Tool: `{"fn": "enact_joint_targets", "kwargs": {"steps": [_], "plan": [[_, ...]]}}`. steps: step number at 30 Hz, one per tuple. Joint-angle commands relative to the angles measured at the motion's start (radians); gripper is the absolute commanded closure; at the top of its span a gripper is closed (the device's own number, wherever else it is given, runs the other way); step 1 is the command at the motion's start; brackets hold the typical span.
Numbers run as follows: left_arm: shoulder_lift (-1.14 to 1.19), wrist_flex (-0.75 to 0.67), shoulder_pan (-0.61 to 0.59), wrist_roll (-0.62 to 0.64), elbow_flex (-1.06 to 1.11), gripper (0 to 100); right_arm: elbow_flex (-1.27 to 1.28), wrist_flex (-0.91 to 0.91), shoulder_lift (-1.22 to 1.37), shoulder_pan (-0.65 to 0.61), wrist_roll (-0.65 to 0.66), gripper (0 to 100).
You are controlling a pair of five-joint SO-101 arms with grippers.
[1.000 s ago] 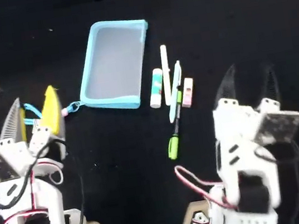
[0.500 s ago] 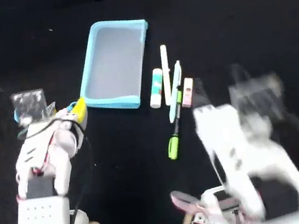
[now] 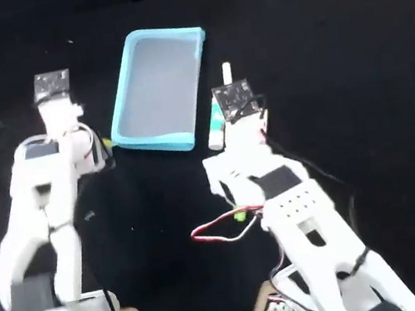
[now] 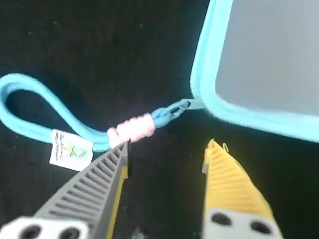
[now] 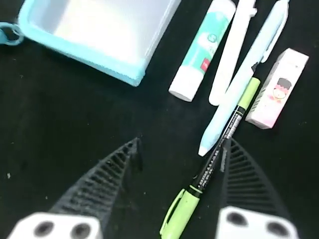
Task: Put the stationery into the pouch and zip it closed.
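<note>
The light blue pouch (image 3: 156, 85) lies flat on the black table (image 3: 347, 41). The glue stick (image 5: 202, 47), white pen (image 5: 232, 55), pale blue pen (image 5: 244, 74) and eraser (image 5: 276, 89) are lined up just beside it. The left gripper (image 4: 168, 145) is spread wide right by the zipper pull (image 4: 173, 108), gripping nothing. The right gripper (image 5: 180, 144) is wide open too and empty, hovering over the green pen (image 5: 205, 175).
</note>
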Motion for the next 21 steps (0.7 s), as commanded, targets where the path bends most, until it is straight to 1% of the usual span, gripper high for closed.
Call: {"fn": "enact_joint_targets", "kwargs": {"steps": [1,2,5,7,8,10,13,21], "plan": [[0.098,0.087,-0.013,-0.055,-0.248,75,-0.01,-0.046,0.022,0.017,-0.015,74.0],[0.124,0.109,-0.013,-0.115,-0.297,75,-0.01,-0.046,0.027,0.02,-0.015,74.0],[0.196,0.149,-0.013,-0.361,-0.389,76,-0.01,-0.046,0.045,0.02,-0.015,74.0],[0.241,0.175,-0.013,-0.48,-0.43,76,-0.01,-0.046,0.051,0.02,-0.014,74.0],[0.264,0.181,-0.013,-0.519,-0.443,76,-0.01,-0.046,0.053,0.02,-0.014,74.0],[0.31,0.183,-0.016,-0.569,-0.461,76,-0.01,-0.046,0.053,0.02,-0.014,74.0],[0.371,0.181,-0.024,-0.609,-0.49,76,-0.01,-0.046,0.051,0.02,-0.014,74.0],[0.52,0.186,-0.019,-0.612,-0.608,76,-0.008,-0.043,0.053,0.02,-0.014,74.0]]}}
